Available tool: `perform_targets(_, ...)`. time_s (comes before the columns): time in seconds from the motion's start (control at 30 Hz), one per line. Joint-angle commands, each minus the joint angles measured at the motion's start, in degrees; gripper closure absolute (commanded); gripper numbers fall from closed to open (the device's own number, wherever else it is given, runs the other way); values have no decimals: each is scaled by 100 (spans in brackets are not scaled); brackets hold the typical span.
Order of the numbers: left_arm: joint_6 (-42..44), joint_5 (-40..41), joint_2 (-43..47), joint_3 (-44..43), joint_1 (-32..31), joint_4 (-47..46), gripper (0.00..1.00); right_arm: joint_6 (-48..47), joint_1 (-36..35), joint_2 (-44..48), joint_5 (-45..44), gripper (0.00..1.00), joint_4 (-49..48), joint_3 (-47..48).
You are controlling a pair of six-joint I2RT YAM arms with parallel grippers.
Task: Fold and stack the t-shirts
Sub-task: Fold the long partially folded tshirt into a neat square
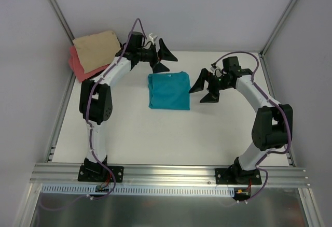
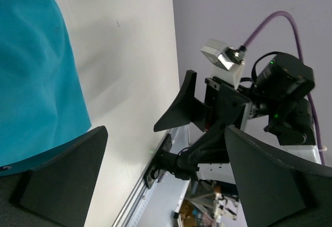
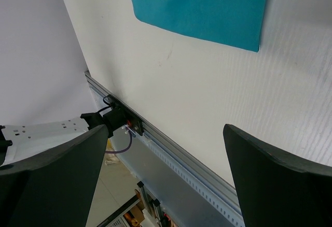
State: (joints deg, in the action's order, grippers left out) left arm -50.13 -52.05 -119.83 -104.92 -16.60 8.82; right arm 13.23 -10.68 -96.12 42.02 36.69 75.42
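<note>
Top external view shows you the teal t-shirt (image 1: 168, 89) folded flat in the middle of the table (image 1: 155, 139). Your left gripper (image 1: 164, 59) hangs just past its far edge, jaws spread and empty. Your right gripper (image 1: 205, 89) sits just beside its right edge, equally wide, holding nothing. The tan t-shirt (image 1: 96, 45) lies on the coral-pink t-shirt (image 1: 78, 67) at the far left corner

No text, label, brand, number or sign can be read anywhere.
</note>
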Motion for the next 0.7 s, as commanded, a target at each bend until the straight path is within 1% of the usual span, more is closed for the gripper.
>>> perform_targets(0.0, -436, -244, -444, -142, -124, -460, 1, -110, 13, 409, 52, 0, 40, -44)
perform_targets(0.07, -541, -244, -655, -151, -185, -609, 1, -172, 13, 445, 34, 1, 119, -53)
perform_targets(0.17, -489, -200, -857, -116, -221, -592, 1, -242, 31, 497, 8, 1, 216, -71)
perform_targets(0.2, -428, -174, -919, -55, -221, -601, 1, -251, 39, 506, 25, 1, 242, -71)
perform_targets(0.23, -175, -95, -937, -37, -221, -453, 1, -260, 48, 506, 34, 1, 251, -62)
perform_targets(0.33, 326, 448, -963, 103, -203, -224, 1, -286, 57, 506, 87, 1, 330, 8)
perform_targets(0.37, 650, 616, -963, 182, -195, -144, 1, -312, 57, 506, 96, 1, 365, 25)
perform_targets(0.4, 767, 939, -989, 348, -177, -118, 1, -365, 57, 506, 105, 0, 487, 69)
perform_targets(0.43, 855, 1064, -998, 446, -159, -126, 1, -409, 66, 515, 105, 1, 549, 139)
perform_targets(0.47, 890, 1161, -998, 647, -133, -283, 1, -444, 74, 541, 96, 0, 611, 175)
perform_targets(0.57, 777, 1416, -1094, 859, -150, -661, 1, -646, 127, 585, 105, 0, 909, 272)
perform_targets(0.67, 829, 1592, -1200, 694, -203, -671, 1, -699, 154, 603, 131, 1, 1033, 254)
